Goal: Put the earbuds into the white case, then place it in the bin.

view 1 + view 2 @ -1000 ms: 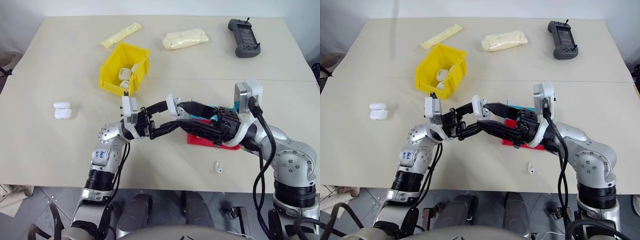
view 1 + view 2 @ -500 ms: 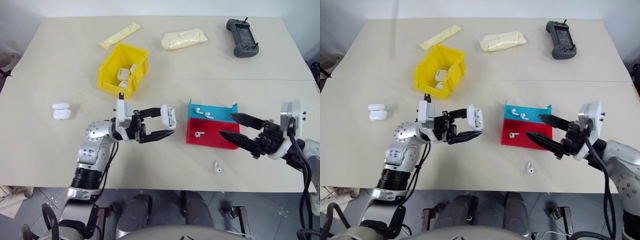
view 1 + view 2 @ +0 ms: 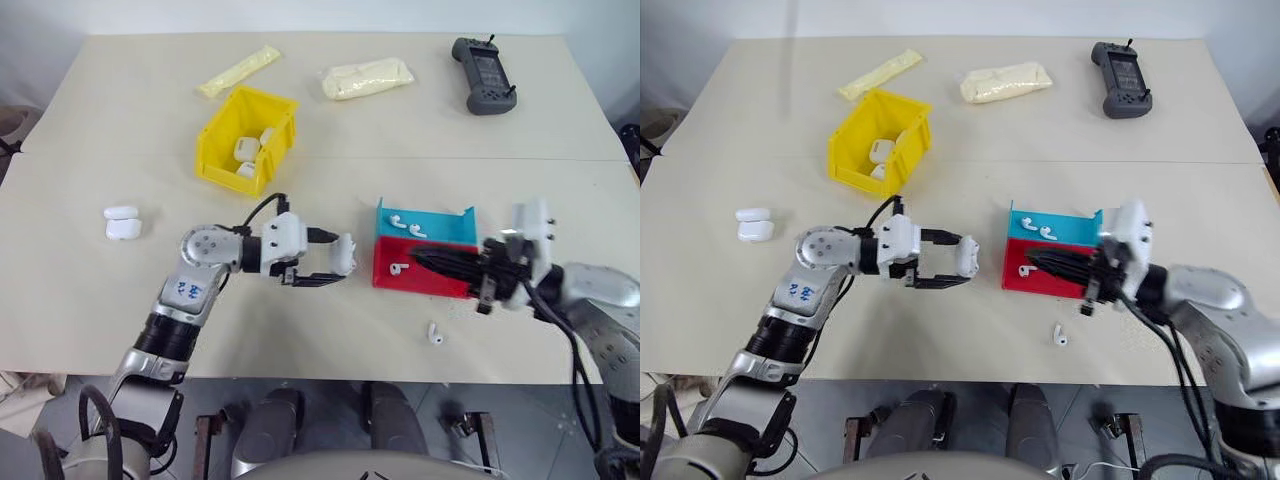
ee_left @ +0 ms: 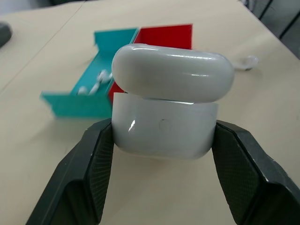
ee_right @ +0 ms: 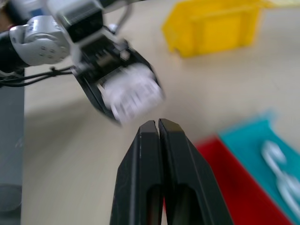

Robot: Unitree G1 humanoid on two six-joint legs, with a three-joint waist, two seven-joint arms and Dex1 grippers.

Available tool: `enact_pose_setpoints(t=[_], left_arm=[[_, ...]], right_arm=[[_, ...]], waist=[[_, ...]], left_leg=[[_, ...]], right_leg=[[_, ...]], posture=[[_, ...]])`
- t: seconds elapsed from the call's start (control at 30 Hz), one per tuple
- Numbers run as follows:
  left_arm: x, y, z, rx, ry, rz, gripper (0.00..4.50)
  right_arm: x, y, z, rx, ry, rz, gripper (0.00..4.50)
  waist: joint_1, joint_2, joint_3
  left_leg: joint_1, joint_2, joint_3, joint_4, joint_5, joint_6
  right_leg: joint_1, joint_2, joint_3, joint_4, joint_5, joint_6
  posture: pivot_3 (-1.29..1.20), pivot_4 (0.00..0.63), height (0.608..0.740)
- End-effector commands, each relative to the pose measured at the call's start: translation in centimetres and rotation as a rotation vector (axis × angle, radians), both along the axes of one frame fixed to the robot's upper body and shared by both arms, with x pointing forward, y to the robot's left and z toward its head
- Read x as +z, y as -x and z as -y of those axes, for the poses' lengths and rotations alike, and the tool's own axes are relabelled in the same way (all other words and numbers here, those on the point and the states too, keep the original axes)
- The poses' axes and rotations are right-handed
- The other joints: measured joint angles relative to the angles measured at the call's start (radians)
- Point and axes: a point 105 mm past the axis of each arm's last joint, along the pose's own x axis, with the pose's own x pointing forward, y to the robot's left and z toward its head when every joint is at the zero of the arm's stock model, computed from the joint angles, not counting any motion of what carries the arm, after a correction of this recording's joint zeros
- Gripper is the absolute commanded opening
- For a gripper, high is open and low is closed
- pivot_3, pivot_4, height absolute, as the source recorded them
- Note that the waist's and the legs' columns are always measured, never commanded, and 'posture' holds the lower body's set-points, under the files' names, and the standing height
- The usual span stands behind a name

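My left gripper (image 3: 338, 262) is shut on the white case (image 3: 346, 253), holding it just above the table left of the trays. In the left wrist view the case (image 4: 166, 124) sits between the two black fingers (image 4: 93, 159), its lid swung open. My right gripper (image 3: 415, 258) is shut with nothing between its fingers, tips over the red tray (image 3: 440, 278). Earbuds lie in the blue tray (image 3: 405, 222), in the red tray (image 3: 398, 268) and loose on the table (image 3: 435, 335). The yellow bin (image 3: 222, 150) stands further back on the left.
Several white cases lie inside the bin, and two more (image 3: 123, 222) rest on the table at the left. A blue tray (image 3: 445, 228) adjoins the red one. Two pale packets (image 3: 368, 77) and a dark handheld controller (image 3: 487, 75) lie at the far side.
The two grippers met at the case a second ago. My right gripper pulled away to the right, then came back over the red tray and shut. The left wrist rolled, keeping the case.
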Motion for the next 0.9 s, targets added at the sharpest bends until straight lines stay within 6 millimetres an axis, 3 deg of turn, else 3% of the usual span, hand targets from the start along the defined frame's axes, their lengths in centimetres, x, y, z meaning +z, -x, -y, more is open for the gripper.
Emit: enact_pose_setpoints(t=[0.03,0.17,0.4,0.53,0.63,0.83,0.9], left_arm=[[0.7,-0.2,0.9,0.017,-0.036,0.054,2.77],[1.0,0.1,1.7,0.003,-0.042,0.061,2.77],[1.1,-0.1,2.0,0.044,-0.017,0.049,2.77],[1.6,0.1,1.4,0.058,0.049,0.039,2.77],[2.4,0.6,0.5,0.068,0.139,0.010,2.77],[1.8,1.3,-2.4,0.136,0.188,-0.015,2.77],[1.6,1.6,-4.1,0.201,0.238,-0.049,2.77]], right_arm=[[0.4,-0.2,-2.5,0.049,0.017,0.025,0.03],[0.7,-0.8,-4.6,0.087,0.040,0.039,0.03],[-0.5,-1.1,-3.5,0.028,0.095,-0.010,0.03],[-2.2,-1.2,0.5,-0.083,0.158,-0.054,0.03],[-2.2,-0.9,2.7,-0.145,0.128,-0.038,0.03],[-0.8,-0.1,3.8,-0.175,-0.022,0.031,0.03],[-0.1,0.0,3.7,-0.176,-0.090,0.071,0.56]], waist=[[0.001,0.000,0.000],[-0.001,0.000,0.000],[0.001,0.000,0.000],[0.003,-0.001,0.000],[0.002,-0.001,0.000],[-0.004,0.000,0.000],[-0.005,0.000,0.000]], left_leg=[[0.000,0.000,-0.001,0.000,0.000,0.000],[-0.002,-0.001,0.000,0.001,0.000,0.000],[-0.002,-0.002,-0.001,0.001,0.000,0.000],[-0.003,-0.001,-0.002,0.001,0.000,0.000],[-0.003,-0.002,-0.001,0.001,0.000,0.000],[-0.001,0.001,0.001,0.001,0.000,0.000],[0.000,0.001,0.001,0.000,0.000,0.000]], right_leg=[[0.000,0.000,-0.001,0.000,0.000,0.000],[-0.001,-0.001,0.000,0.001,0.000,0.001],[-0.001,-0.001,-0.001,0.001,0.000,0.001],[-0.001,-0.001,-0.002,0.002,0.000,0.001],[-0.001,-0.001,-0.001,0.002,0.000,0.001],[-0.001,0.001,0.000,0.002,0.000,0.001],[-0.001,0.001,0.000,0.002,0.000,0.001]], posture=[[0.00,0.150,0.740],[0.00,0.150,0.740],[0.00,0.150,0.740],[0.00,0.150,0.740],[0.00,0.150,0.740],[0.00,0.150,0.740],[0.00,0.150,0.740]])
